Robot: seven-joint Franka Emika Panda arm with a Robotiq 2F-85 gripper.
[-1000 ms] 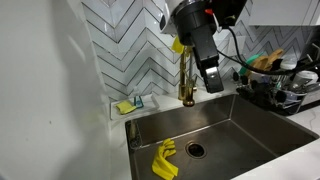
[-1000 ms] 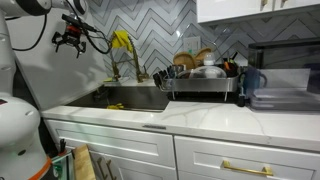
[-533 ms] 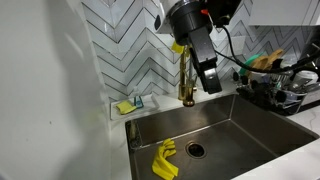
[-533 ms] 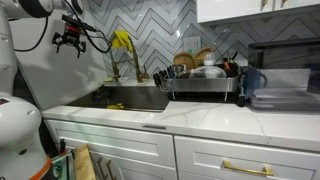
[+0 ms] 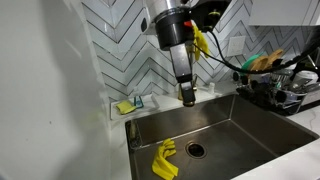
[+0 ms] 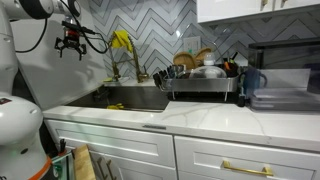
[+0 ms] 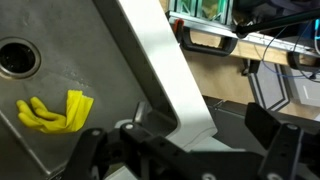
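My gripper (image 5: 187, 93) hangs in the air above the steel sink (image 5: 250, 128), open and empty. In the wrist view its two dark fingers (image 7: 190, 152) stand wide apart over the sink's white edge. A yellow rubber glove (image 5: 164, 160) lies crumpled on the sink floor beside the drain (image 5: 195, 150); it also shows in the wrist view (image 7: 55, 112). A second yellow glove (image 6: 121, 40) is draped over the gold faucet (image 6: 135, 66). In an exterior view the gripper (image 6: 72, 42) is high, beside the faucet and apart from it.
A yellow and green sponge (image 5: 125, 106) sits on the ledge behind the sink. A steel dish rack (image 6: 200, 82) full of dishes and utensils stands on the counter next to the sink, also seen in the exterior view over the sink (image 5: 280, 88). Tiled herringbone wall behind.
The arm has moved slightly sideways, so the gripper now hangs nearer the sink's sponge end. The gloves have not moved.
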